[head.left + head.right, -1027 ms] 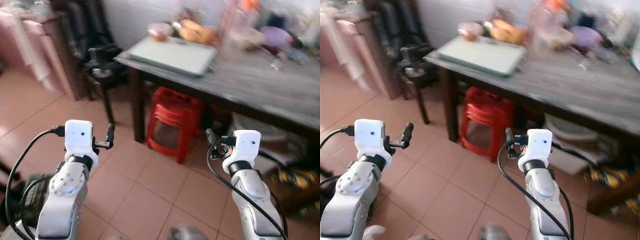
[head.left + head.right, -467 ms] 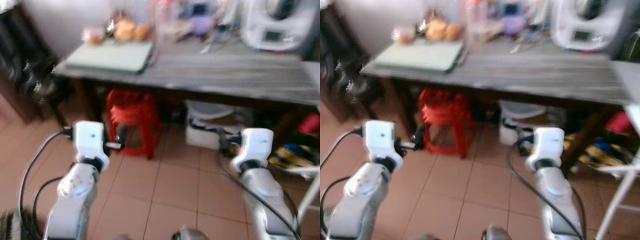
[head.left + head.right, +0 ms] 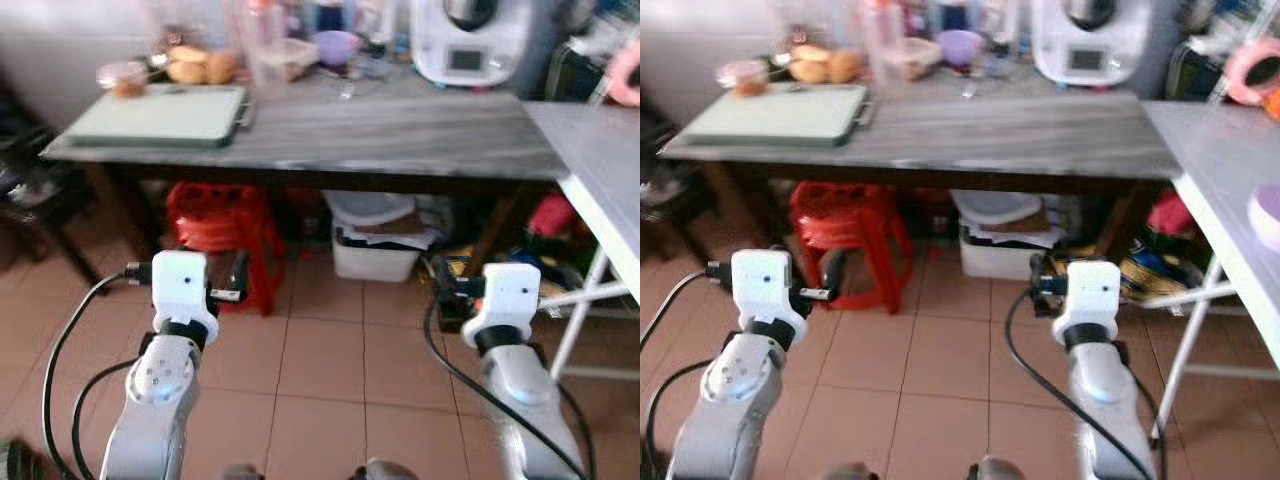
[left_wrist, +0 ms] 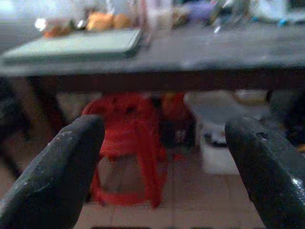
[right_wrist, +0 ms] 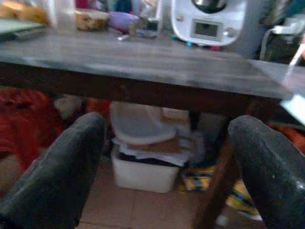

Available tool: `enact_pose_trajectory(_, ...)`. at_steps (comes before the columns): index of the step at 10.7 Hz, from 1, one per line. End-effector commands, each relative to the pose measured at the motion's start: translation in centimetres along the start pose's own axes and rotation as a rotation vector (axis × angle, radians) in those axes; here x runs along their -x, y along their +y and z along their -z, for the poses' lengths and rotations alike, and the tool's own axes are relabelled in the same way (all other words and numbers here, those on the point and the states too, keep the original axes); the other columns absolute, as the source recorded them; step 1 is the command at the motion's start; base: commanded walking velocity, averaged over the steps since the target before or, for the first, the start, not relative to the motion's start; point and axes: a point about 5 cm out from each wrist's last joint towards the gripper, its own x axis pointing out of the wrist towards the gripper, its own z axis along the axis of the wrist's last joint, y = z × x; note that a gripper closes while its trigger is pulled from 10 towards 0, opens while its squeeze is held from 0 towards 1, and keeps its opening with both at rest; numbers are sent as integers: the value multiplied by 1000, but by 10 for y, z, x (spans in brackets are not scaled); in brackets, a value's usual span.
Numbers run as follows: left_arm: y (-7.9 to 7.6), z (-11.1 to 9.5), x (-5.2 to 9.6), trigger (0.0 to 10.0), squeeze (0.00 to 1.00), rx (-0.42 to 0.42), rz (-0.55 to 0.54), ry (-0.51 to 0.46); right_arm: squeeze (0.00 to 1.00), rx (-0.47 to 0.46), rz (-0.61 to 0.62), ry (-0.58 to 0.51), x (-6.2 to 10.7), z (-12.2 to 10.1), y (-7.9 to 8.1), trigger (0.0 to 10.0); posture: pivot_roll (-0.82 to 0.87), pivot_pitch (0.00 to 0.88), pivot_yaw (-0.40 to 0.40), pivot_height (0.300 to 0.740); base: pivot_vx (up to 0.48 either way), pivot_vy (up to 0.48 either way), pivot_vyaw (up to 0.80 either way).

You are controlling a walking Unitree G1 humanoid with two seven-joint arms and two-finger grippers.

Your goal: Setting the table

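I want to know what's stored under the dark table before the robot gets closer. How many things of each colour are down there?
Red: 2, the plastic stool and an item at the right end
White: 1, the storage bin with a lid and papers on top
Yellow and blue: 1, the bag at the right end
Total: 4 that can be made out; the rest under there is too dark to tell.

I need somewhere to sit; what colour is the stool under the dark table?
Red: the plastic stool shows best in the left wrist view.

Bare tabletop (image 3: 1020,130) mid-table; red stool (image 3: 845,225) and white bin (image 3: 1005,245) crowd underneath.
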Motion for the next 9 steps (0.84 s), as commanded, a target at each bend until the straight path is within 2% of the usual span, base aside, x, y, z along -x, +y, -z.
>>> enact_pose_trajectory(1,5,7,-2,10000,0,3,-35,18,0,-25,-1,-31,-4,-2,2,10000,40,0,-1,740,0,0,0)
enact_pose_trajectory(2,4,8,-4,10000,0,-5,-30,15,0,-11,2,-37,-6,-3,4,10000,41,0,-2,740,0,0,0)
enact_pose_trajectory(3,-4,10,-6,10000,0,-47,18,-5,0,-4,-17,-41,-4,3,10,10000,55,0,-10,740,0,0,0)
enact_pose_trajectory(4,-6,9,-6,10000,0,-29,36,-7,0,-11,-26,-21,0,8,13,10000,51,0,-6,740,0,-296,0)
enact_pose_trajectory(7,-4,6,-6,10000,0,-18,26,-14,0,-12,-29,-41,-5,3,11,10000,52,0,0,740,0,-480,0)
enact_pose_trajectory(9,-3,4,-5,10000,0,-11,26,-16,0,-15,-18,-32,-2,6,11,10000,52,0,2,740,0,-480,0)
